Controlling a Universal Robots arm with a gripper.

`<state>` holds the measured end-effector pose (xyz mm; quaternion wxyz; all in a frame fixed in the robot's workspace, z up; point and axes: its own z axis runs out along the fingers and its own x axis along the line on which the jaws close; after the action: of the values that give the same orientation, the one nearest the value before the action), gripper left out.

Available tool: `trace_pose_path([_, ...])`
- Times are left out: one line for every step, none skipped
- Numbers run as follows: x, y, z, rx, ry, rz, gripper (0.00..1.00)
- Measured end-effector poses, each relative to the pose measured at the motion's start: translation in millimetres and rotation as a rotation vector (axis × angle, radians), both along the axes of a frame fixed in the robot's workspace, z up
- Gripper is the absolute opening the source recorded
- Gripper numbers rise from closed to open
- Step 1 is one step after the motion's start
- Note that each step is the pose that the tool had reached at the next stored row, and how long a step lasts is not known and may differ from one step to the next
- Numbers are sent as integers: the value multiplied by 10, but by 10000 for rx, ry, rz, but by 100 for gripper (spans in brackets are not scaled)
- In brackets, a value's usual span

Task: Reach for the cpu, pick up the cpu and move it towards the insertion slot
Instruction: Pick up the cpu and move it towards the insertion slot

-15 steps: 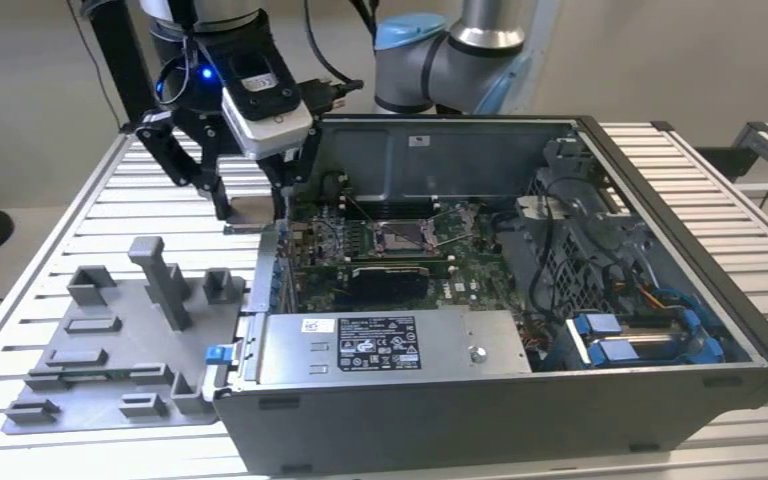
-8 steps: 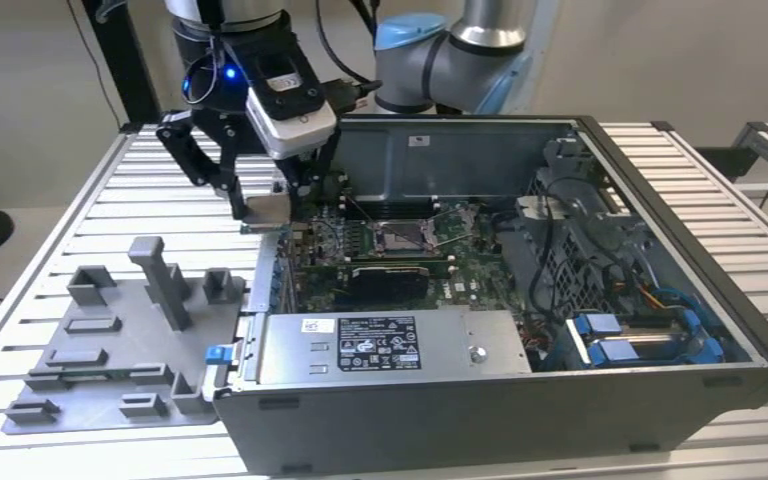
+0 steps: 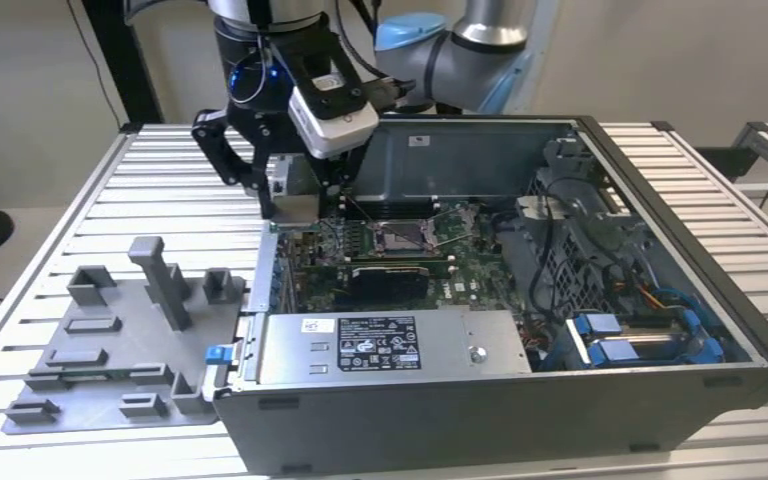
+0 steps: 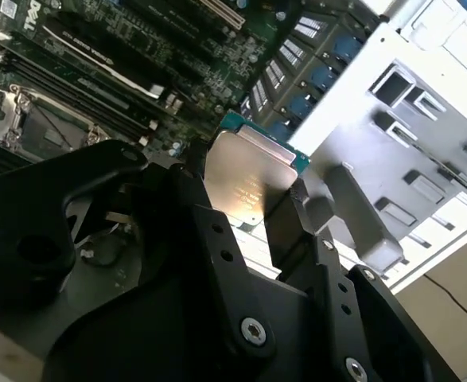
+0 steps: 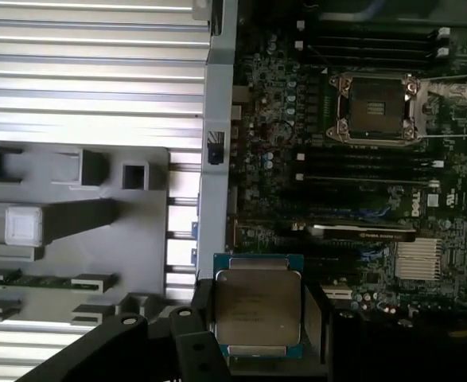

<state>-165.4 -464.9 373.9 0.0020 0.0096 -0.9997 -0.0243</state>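
My gripper [image 5: 257, 320] is shut on the cpu [image 5: 257, 306], a thin square plate with a pale silver top and a green-blue rim. Both wrist views show the black fingers [image 4: 285, 216] pressing two opposite edges of the cpu [image 4: 247, 179]. In the exterior view the gripper [image 3: 285, 202] hangs with the cpu [image 3: 299, 208] over the case's wall on the exterior view's left, above the motherboard's edge. The insertion slot [image 3: 402, 237] is a square socket with a shiny metal frame and a wire lever, a short way toward the exterior view's right. It lies uncovered [image 5: 374, 109], apart from the cpu.
The open computer case [image 3: 678, 300] lies on a slatted metal table [image 3: 77, 210]. A grey fixture tray [image 3: 104, 350] with upright blocks sits beside it on the exterior view's left. A boxed power supply [image 3: 371, 345] and blue plastic drive brackets fill the case's near side.
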Motion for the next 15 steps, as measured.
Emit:
trace_pose_path([34,0,0,0,0,-1,0])
trace_pose_path([70,0,0,0,1,-1,0])
trace_pose_path([102,0,0,0,0,0,0])
trace_pose_path([135,0,0,0,0,0,0])
trace_pose_path([167,0,0,1,0,0,0])
trace_pose_path([199,0,0,1,-1,0,0])
trace_pose_path([227,0,-1,1,-1,0,0])
trace_pose_path([258,0,0,1,0,-1,0])
trace_pose_path([287,0,0,0,0,0,0])
trace_pose_path([317,0,0,0,0,0,0])
trace_pose_path([351,0,0,1,0,0,0])
trace_pose_path([382,0,0,0,0,-1,0])
trace_pose_path([415,0,0,0,0,-1,0])
trace_pose_path([447,0,0,1,0,0,0])
trace_pose_path([480,0,0,0,0,0,0])
